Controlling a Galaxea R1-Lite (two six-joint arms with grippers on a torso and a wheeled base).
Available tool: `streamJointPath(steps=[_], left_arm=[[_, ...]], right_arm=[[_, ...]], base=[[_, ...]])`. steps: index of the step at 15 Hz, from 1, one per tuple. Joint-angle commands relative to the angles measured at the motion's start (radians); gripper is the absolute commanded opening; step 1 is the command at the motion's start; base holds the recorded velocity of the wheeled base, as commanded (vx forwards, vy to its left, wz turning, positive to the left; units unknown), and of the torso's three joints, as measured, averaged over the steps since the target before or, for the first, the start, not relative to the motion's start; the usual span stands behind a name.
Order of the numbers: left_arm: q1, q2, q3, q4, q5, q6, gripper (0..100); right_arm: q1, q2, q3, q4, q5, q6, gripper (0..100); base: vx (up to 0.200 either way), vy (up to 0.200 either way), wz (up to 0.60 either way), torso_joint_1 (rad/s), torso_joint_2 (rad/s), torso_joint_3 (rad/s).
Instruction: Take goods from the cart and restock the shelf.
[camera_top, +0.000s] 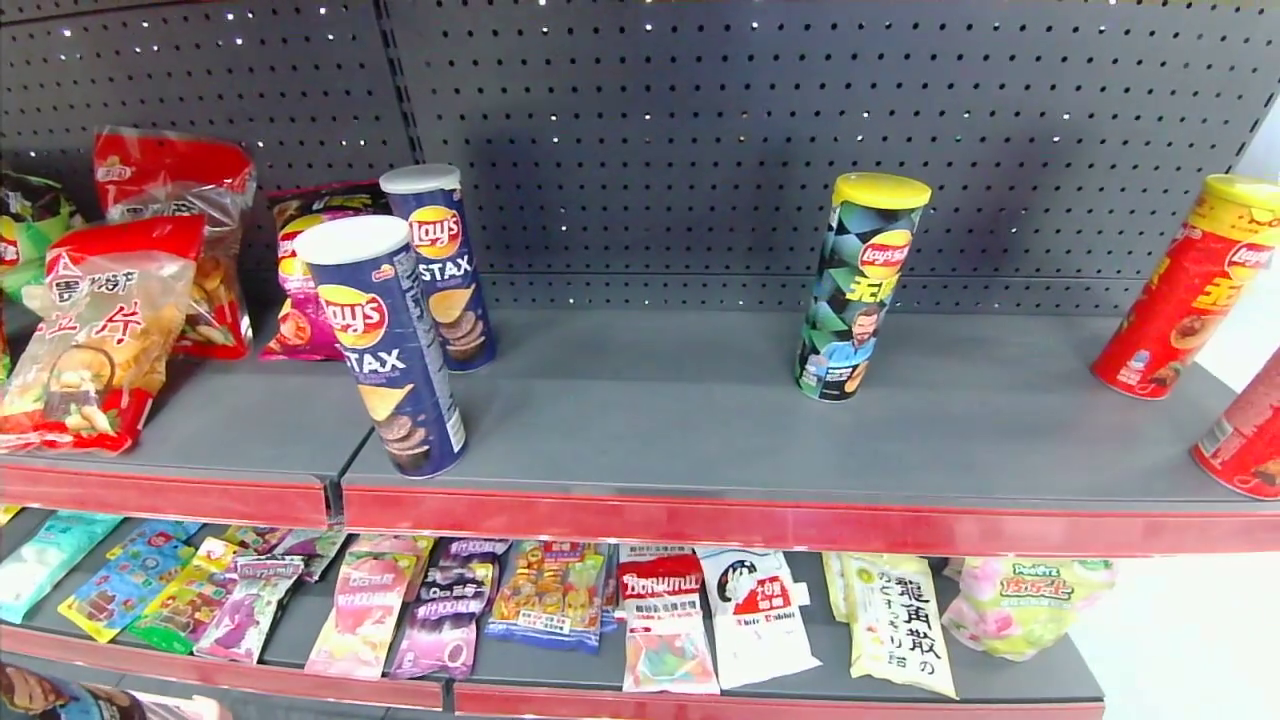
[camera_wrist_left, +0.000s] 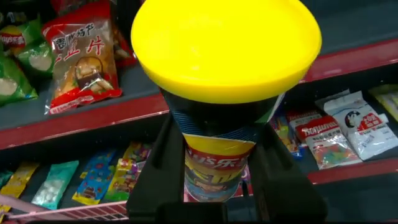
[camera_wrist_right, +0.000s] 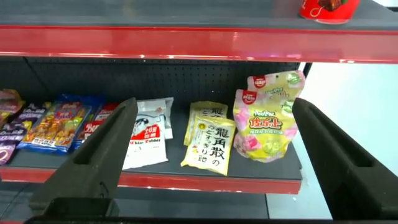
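Note:
My left gripper (camera_wrist_left: 217, 134) is shut on a tall chip can (camera_wrist_left: 217, 168) with a yellow lid (camera_wrist_left: 227, 43) and a dark body, held upright in front of the shelving. On the upper shelf (camera_top: 700, 420) a matching yellow-lidded dark can (camera_top: 862, 290) stands at mid-right. Two navy cans (camera_top: 385, 350) stand at mid-left, and two red cans (camera_top: 1185, 290) stand at the far right. My right gripper (camera_wrist_right: 216, 106) is open and holds nothing. It faces the lower shelf (camera_wrist_right: 186, 180), level with its candy bags.
Red snack bags (camera_top: 100, 330) lie at the upper shelf's left end. Bare shelf lies between the navy cans and the yellow-lidded can. Several flat candy packets (camera_top: 660, 620) fill the lower shelf. A red lip (camera_top: 800, 525) edges the upper shelf, backed by a pegboard wall (camera_top: 700, 130).

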Motion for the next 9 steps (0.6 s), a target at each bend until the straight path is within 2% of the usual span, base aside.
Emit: streamJointPath(steps=[1, 2, 3, 5, 6, 8, 9], left_arm=[[-0.026, 0.005, -0.004, -0.006, -0.001, -0.010, 0], [-0.025, 0.011, -0.007, -0.007, 0.001, -0.065, 0], [-0.023, 0.017, -0.018, -0.009, 0.004, -0.146, 0], [-0.023, 0.052, -0.043, -0.010, 0.008, -0.212, 0], [-0.023, 0.065, -0.049, -0.010, 0.013, -0.226, 0], [-0.025, 0.074, -0.041, -0.010, 0.007, -0.226, 0], [-0.026, 0.085, -0.041, -0.012, 0.007, -0.226, 0]], right_arm=[[0.000, -0.002, 0.000, -0.001, 0.001, 0.007, 100], [-0.002, -0.002, 0.000, -0.012, 0.013, 0.029, 100], [0.007, 0.037, -0.086, -0.014, 0.059, 0.045, 100], [0.047, 0.296, -0.333, -0.001, 0.172, 0.056, 100], [0.075, 0.396, -0.407, 0.000, 0.229, 0.053, 100], [0.152, 0.693, -0.563, -0.037, 0.355, 0.050, 100], [0.170, 0.897, -0.635, -0.136, 0.380, 0.056, 100]], base=[[0.000, 0.000, 0.00, 0.000, 0.00, 0.000], [0.000, 0.000, 0.00, 0.000, 0.00, 0.000], [0.000, 0.000, 0.00, 0.000, 0.00, 0.000], [0.000, 0.000, 0.00, 0.000, 0.00, 0.000], [0.000, 0.000, 0.00, 0.000, 0.00, 0.000], [0.000, 0.000, 0.00, 0.000, 0.00, 0.000], [0.000, 0.000, 0.00, 0.000, 0.00, 0.000]])
